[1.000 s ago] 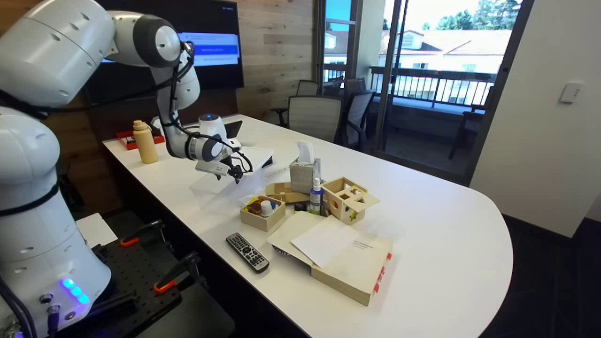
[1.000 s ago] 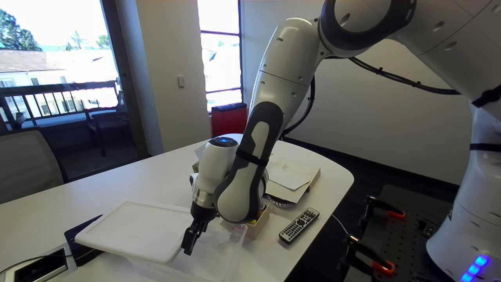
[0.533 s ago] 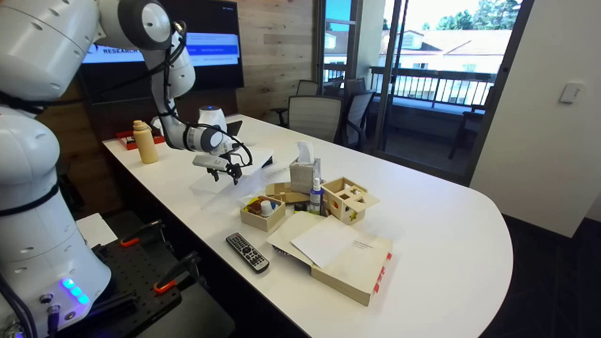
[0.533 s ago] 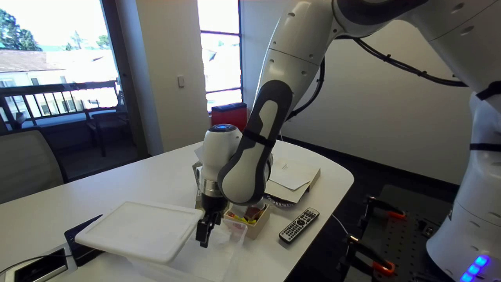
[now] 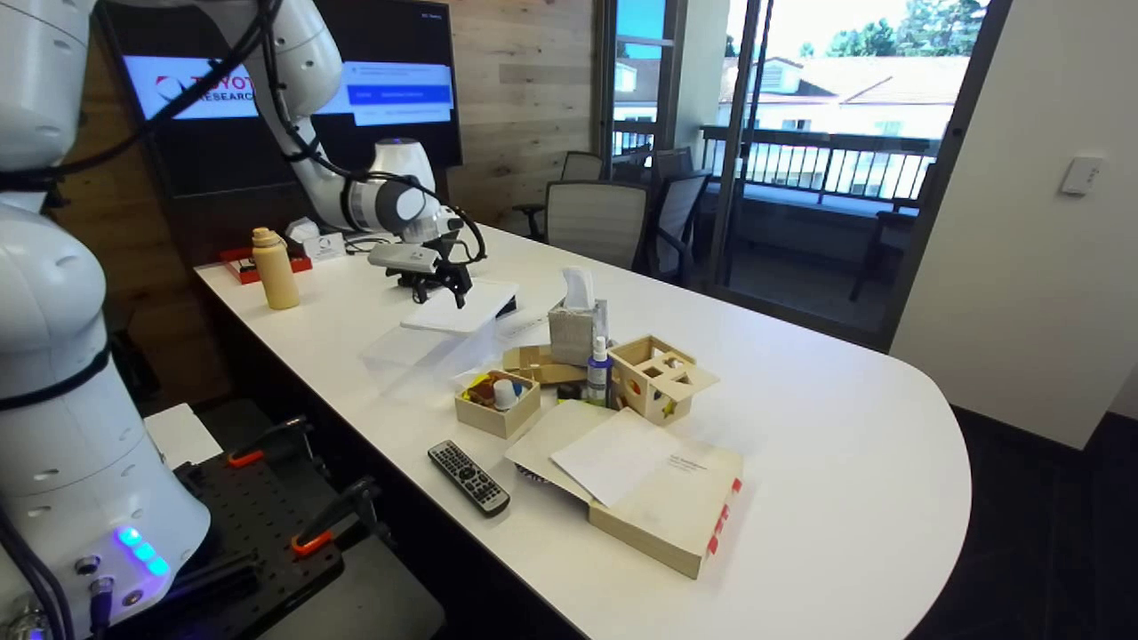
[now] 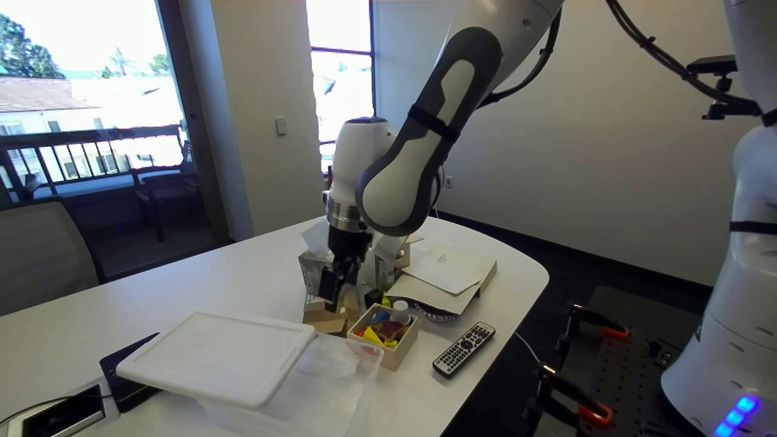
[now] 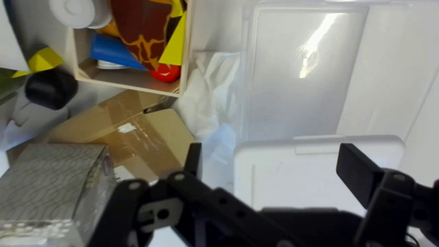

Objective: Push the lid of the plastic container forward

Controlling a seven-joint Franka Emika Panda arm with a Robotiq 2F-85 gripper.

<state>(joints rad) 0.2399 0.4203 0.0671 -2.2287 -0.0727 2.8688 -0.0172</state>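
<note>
White plastic comes nearest in an exterior view: the lid (image 6: 215, 358), lying across one end of a clear box (image 6: 367, 385) and jutting out past it, partly over a black thing (image 6: 124, 373) that I cannot make out. The rest of the box is uncovered. Near the jutting end lies a screen (image 6: 64, 416) in a white frame.

Just beside the box's uncovered end sits a small wooden tray (image 6: 405, 349) of coloured pieces (image 6: 390, 331), brown, blue, yellow and red, with a white cap (image 6: 400, 311) among them. A remote control (image 6: 464, 349) lies near the tray, towards the table's edge.

In the wrist view the claw (image 7: 273, 161) has its two fingers (image 7: 194, 159) wide apart, one seen against the lid, the other just beside the brown cardboard (image 7: 147, 137). Both exterior views show it hanging in the air, apart from the lid.

Behind the cardboard stands a tissue box (image 6: 309, 273). Farther back on the white table (image 6: 243, 285) lies a thick book (image 6: 468, 261) with a sheet of paper (image 6: 446, 282) on it. Past the table come a grey chair (image 6: 42, 246), a pale wall (image 6: 267, 164) with a light switch (image 6: 280, 126), and a tall window (image 6: 342, 85).
</note>
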